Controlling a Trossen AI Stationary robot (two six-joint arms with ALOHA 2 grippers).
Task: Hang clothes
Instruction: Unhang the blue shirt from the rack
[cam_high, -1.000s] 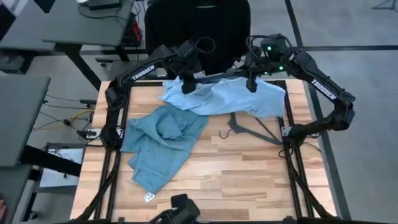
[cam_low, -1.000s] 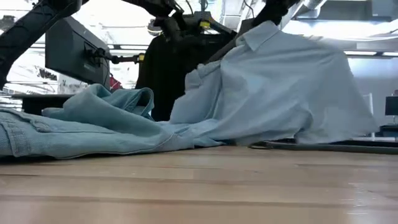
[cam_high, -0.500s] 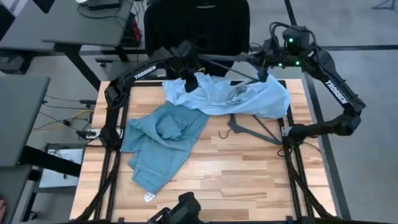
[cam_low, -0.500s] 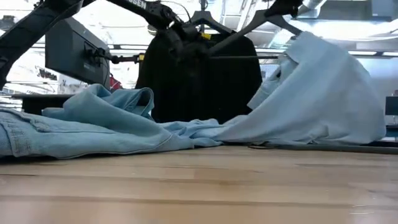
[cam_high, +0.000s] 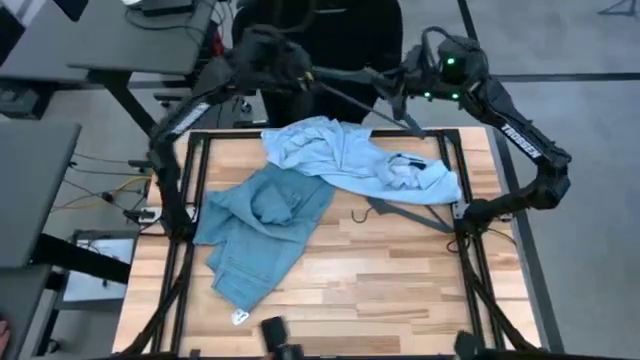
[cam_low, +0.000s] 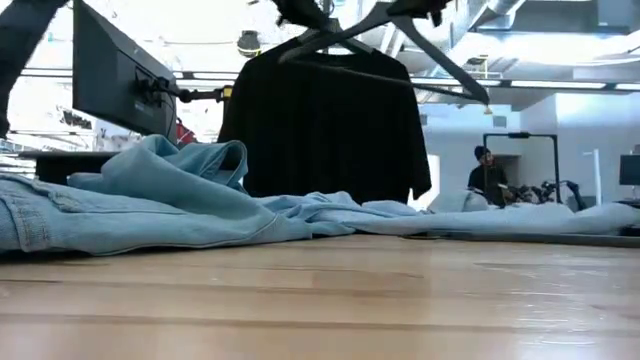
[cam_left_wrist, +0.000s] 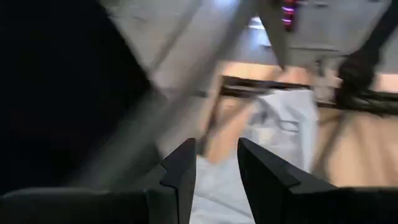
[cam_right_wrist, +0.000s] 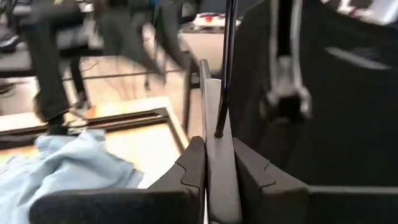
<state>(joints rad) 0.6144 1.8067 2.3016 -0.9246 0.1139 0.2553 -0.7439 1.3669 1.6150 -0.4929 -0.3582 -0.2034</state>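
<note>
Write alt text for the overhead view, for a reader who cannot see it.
Seen from above, both arms are raised at the table's far edge, the right gripper holding a grey hanger. Below, a pale shirt lies crumpled beside jeans, with a second hanger on the wooden table.

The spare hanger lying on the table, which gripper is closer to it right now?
The right gripper. It is raised over the table's far edge, shut on a grey hanger, nearly in line with the spare hanger. The left gripper is raised farther off, beyond the far-left edge.
</note>
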